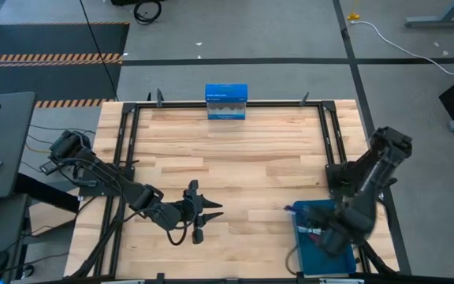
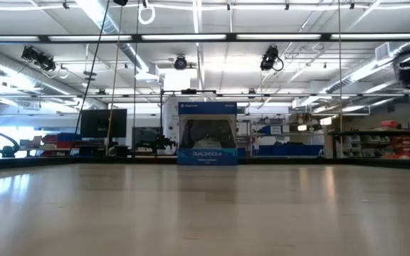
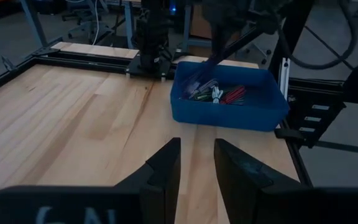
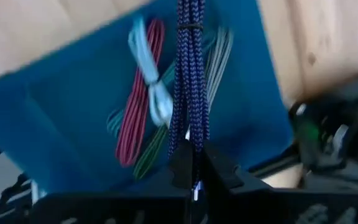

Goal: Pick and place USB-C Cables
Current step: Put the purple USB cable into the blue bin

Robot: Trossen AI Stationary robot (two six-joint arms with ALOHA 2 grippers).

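Note:
My right gripper [image 4: 191,177] hovers over the blue bin [image 1: 299,241] at the table's near right corner and is shut on the navy braided cable [image 4: 190,74]. In the bin lie the maroon cable [image 4: 138,99], the pale silver-blue cable [image 4: 149,74], the dark green cable [image 4: 149,155], the grey cable [image 4: 219,56] and a teal cable [image 4: 112,121]. My left gripper [image 1: 211,213] waits open, high over the table's near middle, pointing at the bin [image 3: 229,109]. My right gripper pinches the navy cable bundle at one end [image 4: 188,146] between its two fingers, coming from above and pointing down into the bin. The bundle runs on lengthwise beyond the fingertips [image 4: 219,171], hanging over the cables in the bin; whether its far end touches them I cannot tell.
An upright blue-and-white box [image 1: 227,101] stands at the middle of the table's far edge, and it also shows in the low view [image 2: 207,134]. A black frame rail [image 1: 128,158] borders the wooden table. Bare wood lies between the box and both grippers.

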